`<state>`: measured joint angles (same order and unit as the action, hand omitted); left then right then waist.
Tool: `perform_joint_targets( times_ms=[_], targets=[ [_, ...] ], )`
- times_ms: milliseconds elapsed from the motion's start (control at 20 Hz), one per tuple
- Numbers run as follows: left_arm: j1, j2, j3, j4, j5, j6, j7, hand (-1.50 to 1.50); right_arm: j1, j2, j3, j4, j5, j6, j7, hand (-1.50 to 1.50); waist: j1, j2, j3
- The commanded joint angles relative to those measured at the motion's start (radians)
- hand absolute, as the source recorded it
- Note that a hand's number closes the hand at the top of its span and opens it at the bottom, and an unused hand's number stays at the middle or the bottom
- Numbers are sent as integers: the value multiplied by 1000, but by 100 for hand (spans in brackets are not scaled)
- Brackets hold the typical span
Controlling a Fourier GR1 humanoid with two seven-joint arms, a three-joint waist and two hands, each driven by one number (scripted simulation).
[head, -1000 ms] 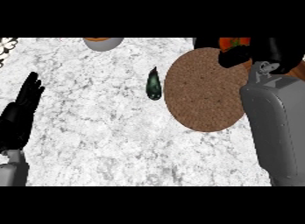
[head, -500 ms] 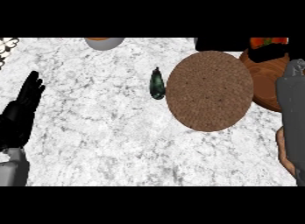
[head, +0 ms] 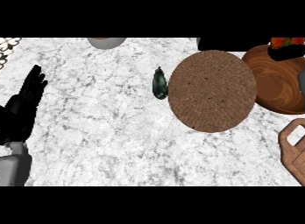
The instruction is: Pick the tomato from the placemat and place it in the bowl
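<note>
Right hand (head: 289,53) at upper right, curled round tomato (head: 288,42) over bowl (head: 279,81) | left hand (head: 20,109) resting at left edge, fingers straight, pointing up | placemat (head: 212,91) bare, centre-right

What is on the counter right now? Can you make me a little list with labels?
placemat: round, brown, woven, nothing on it
bowl: wooden, right of the placemat
tomato: red, held above the bowl
right hand: black, fingers curled round the tomato
left hand: open, resting at the left edge
dark green thing: lying left of the placemat
cutting board: wooden, lower right
</note>
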<state>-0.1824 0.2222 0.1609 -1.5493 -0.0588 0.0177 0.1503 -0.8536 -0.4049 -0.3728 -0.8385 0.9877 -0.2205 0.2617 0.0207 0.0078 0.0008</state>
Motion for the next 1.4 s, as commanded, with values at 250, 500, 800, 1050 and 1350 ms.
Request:
perform_joint_targets(
  times_ms=[250,500,800,1050,1350],
  targets=[
    [-18,-19,-24,-18,-21,17,18,0,-12,-150,-104,342,-56,119,-42,-150,7,5,1],
    [12,-3,3,9,3,-13,-25,0,-11,-140,-119,418,-111,115,-212,-150,2,2,1],
    [19,13,12,-19,-7,-2,8,0,-37,-127,-387,313,-406,53,-354,-150,-15,-6,4],
    [38,-6,10,-19,6,-6,-10,0,-10,-179,-534,301,-586,132,-424,-150,-21,-7,1],
    [18,17,57,32,26,-13,-34,0,220,-295,-578,281,-690,379,-463,-150,-43,-11,-1]
  ],
)
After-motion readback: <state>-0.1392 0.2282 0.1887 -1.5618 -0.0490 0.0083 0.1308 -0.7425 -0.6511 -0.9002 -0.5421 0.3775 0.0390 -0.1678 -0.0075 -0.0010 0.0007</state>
